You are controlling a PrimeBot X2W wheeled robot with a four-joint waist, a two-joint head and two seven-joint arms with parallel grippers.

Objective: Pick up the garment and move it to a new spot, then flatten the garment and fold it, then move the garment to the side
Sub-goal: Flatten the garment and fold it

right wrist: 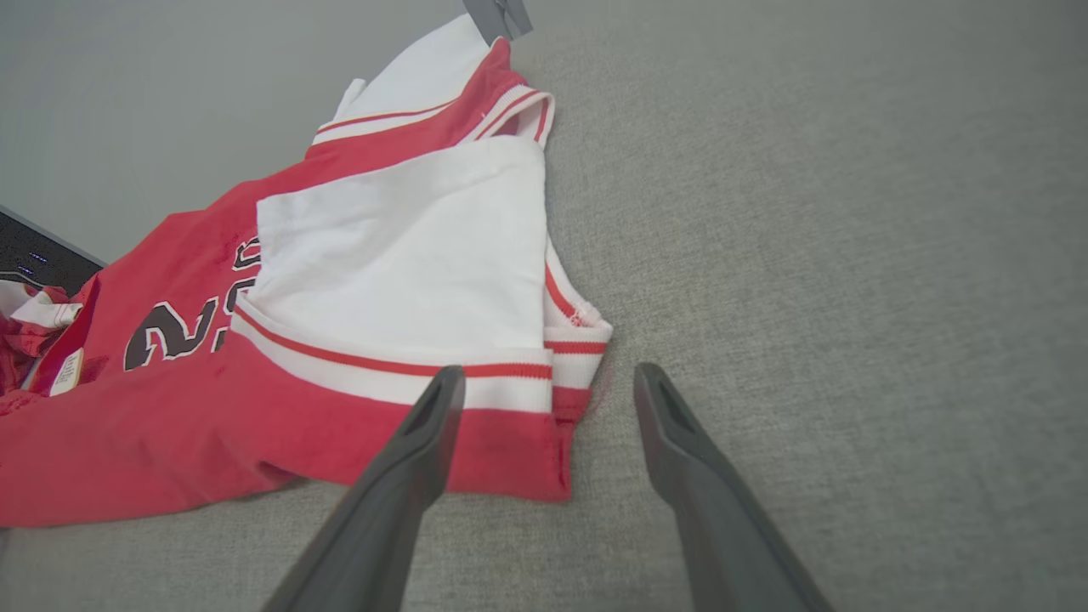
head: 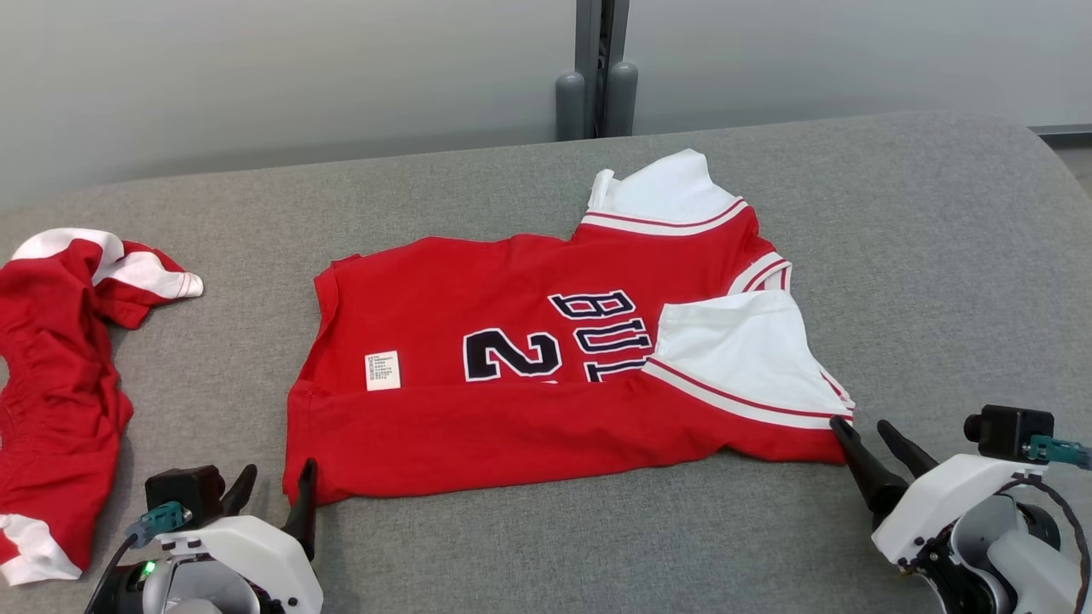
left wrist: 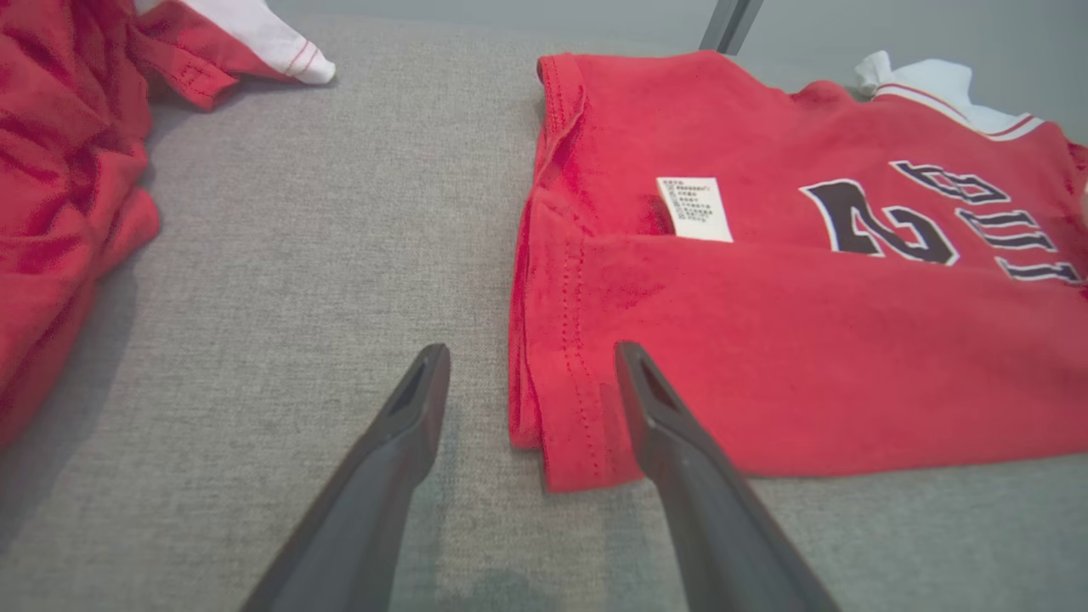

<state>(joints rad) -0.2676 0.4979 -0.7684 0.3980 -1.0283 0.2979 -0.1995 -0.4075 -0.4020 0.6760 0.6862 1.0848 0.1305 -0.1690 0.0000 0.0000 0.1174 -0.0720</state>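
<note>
**Garment** point(head: 512, 401): red jersey with white sleeves and dark lettering. It lies flat near the middle of the grey padded surface point(head: 938, 256).
- Long axis: runs left to right across the robot's front, with the hem end to its left and the sleeve and collar end to its right.
- Near long edge: appears turned over toward the middle, with a white care label point(head: 383, 370) showing at the fold line.

**Left gripper** point(head: 280, 469): fingers spread wide, nothing held. It sits low over the surface and points away from the robot. In the left wrist view the near hem corner lies between the fingers, the right finger over cloth and the left over bare surface.

**Right gripper** point(head: 860, 424): fingers spread wide, nothing held, equally low. In the right wrist view the near sleeve-end corner lies between the fingers, one over the striped band and the other over bare surface.

**Second red-and-white garment** point(head: 51, 384): crumpled at the far left, well apart from the jersey.

**Assessment:** each arm is nearest its own corner, so a paired pinch looks likely. The near edge would then be carried away from the robot, across the short axis. Both closings must catch every cloth layer
</note>
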